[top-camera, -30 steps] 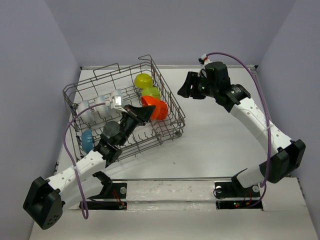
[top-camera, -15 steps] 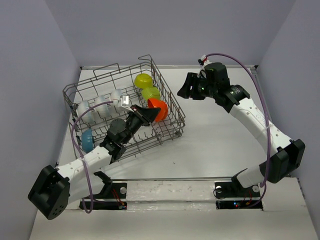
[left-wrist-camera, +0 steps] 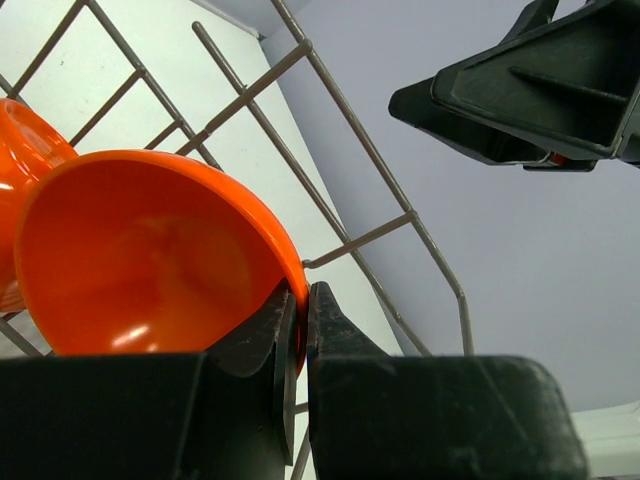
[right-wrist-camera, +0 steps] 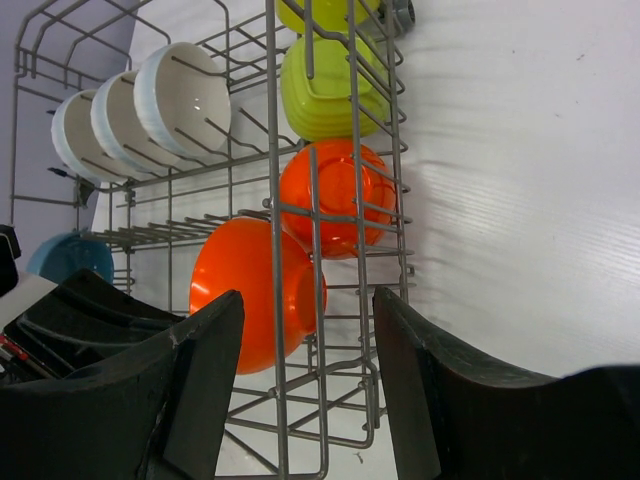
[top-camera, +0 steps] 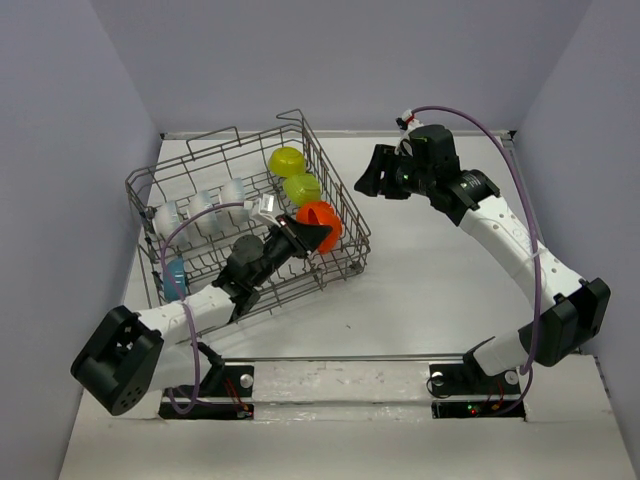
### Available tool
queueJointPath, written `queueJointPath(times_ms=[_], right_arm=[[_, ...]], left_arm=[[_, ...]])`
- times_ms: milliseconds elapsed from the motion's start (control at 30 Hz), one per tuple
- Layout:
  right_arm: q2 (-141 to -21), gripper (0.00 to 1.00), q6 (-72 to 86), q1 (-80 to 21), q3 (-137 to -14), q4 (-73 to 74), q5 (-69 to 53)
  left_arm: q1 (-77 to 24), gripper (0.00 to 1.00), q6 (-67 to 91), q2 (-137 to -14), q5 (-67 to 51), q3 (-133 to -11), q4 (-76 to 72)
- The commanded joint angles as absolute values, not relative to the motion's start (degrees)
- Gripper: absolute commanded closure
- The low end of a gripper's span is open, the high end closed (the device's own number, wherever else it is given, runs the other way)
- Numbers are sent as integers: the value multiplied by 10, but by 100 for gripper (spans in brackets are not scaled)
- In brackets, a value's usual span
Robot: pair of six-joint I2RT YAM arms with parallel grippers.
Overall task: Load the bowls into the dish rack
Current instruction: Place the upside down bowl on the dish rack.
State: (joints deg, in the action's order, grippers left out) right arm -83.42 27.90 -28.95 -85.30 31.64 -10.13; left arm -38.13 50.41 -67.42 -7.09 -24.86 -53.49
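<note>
**Held orange bowl** (right-wrist-camera: 245,295): gripped by its rim in the left hand (left-wrist-camera: 297,300), which is closed narrow on it. The bowl is tipped on edge inside the dish rack (top-camera: 200,160), right row, probably so it can slot between tines.

**Neighbours:**
- Second orange bowl (right-wrist-camera: 335,190), just beyond.
- Yellow-green bowls (right-wrist-camera: 320,90), farther along.
- White bowls (right-wrist-camera: 185,95) and blue bowl (right-wrist-camera: 65,255), to the left.

**Obstruction:** the rack's right wall is close by.

**Right hand** (top-camera: 372,175): wide and empty, hovering over the worktop (top-camera: 430,270) right of the rack.

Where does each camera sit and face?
Top external: above and behind the bases, looking down on the dish rack, left arm, right arm.
Left wrist: inside the rack, looking past its own jaws, shut on an orange bowl.
Right wrist: out to the right of the rack, looking across and down into it between its open jaws.
Both wrist views show that bowl.
</note>
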Motion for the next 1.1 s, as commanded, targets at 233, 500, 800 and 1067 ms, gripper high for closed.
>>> queueJointPath(times_ms=[233,500,800,1067], right_arm=[[-830,40,277,-294,-846,285,-105],[-833,40,276,-294,-846,286,-103],[-834,40,276,-294,-845,284,-101],[-836,40,277,-294,-846,285,-103]], left_arm=[[-381,100,517,-696,-99,-232,-659],[-392,100,531,-731,-115,-228,-696],[-400,100,526,-719,-109,-229,-666],[-400,100,528,-725,-120,-229,-650]])
